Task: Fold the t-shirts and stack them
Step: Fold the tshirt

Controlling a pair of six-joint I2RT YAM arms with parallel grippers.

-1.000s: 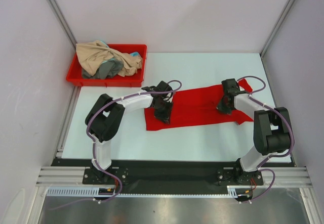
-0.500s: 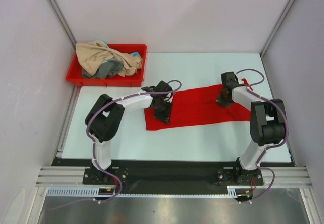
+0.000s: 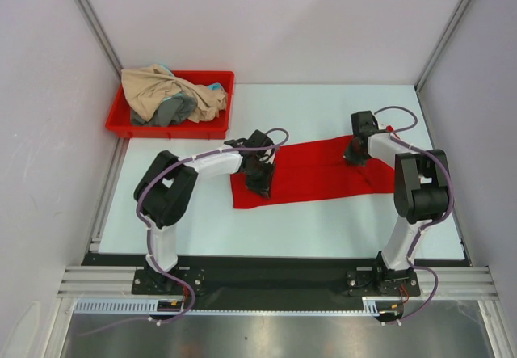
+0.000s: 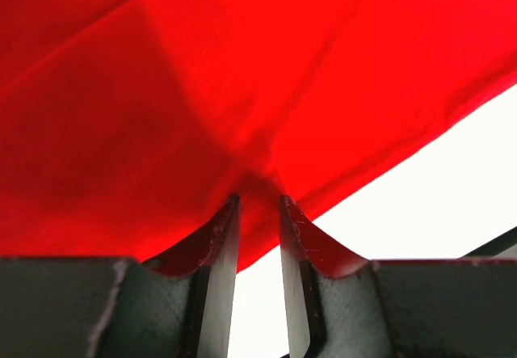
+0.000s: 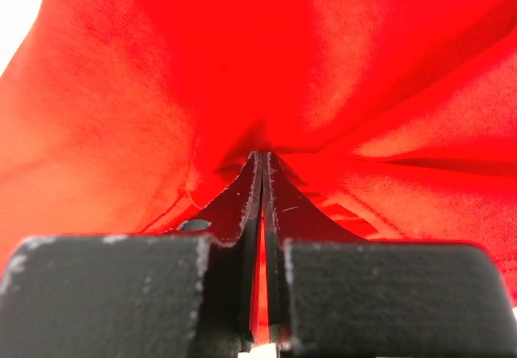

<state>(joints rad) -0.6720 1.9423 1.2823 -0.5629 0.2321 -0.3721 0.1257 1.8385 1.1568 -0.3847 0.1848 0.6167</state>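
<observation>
A bright red t-shirt (image 3: 315, 172) lies spread in a long band across the middle of the table. My left gripper (image 3: 258, 183) sits at its near-left end; in the left wrist view its jaws (image 4: 260, 200) stand a little apart, just over the red cloth (image 4: 242, 75), with nothing pinched between them. My right gripper (image 3: 353, 157) is at the shirt's far-right part, and its jaws (image 5: 262, 157) are shut tight on the red cloth (image 5: 242, 51). A beige-tan shirt (image 3: 161, 87), a grey one (image 3: 166, 114) and a bit of light blue one (image 3: 216, 89) lie crumpled in the tray.
The red plastic tray (image 3: 161, 130) stands at the far-left corner of the white table (image 3: 323, 229). Grey walls close in the left, back and right. The arm bases stand on a black rail at the near edge.
My right gripper has moved toward the far side, with the red cloth in it, and its arm has swung in behind it. My left gripper has not moved.
</observation>
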